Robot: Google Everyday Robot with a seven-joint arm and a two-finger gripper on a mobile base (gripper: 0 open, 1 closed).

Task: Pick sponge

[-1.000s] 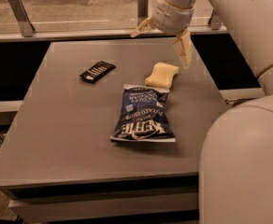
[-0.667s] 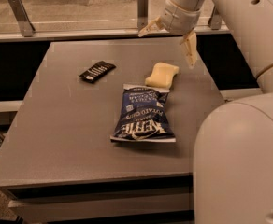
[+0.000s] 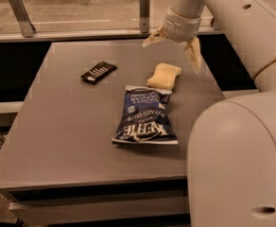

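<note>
Hovers with gripper (image 3: 173,46) spread wide and empty over the table's (image 3: 57,126) far side. Finds sponge (image 3: 164,75) just below at 6 o'clock, hard by the bag (image 3: 146,121) at its own 7 o'clock. Might snag the bag's top edge if lowered too near; might shove the soft sponge aside if off-centre.

Lab-like indoor space: grey table (image 3: 57,126), glass railing (image 3: 81,13) behind, hand (image 3: 171,56) over table's far edge
</note>
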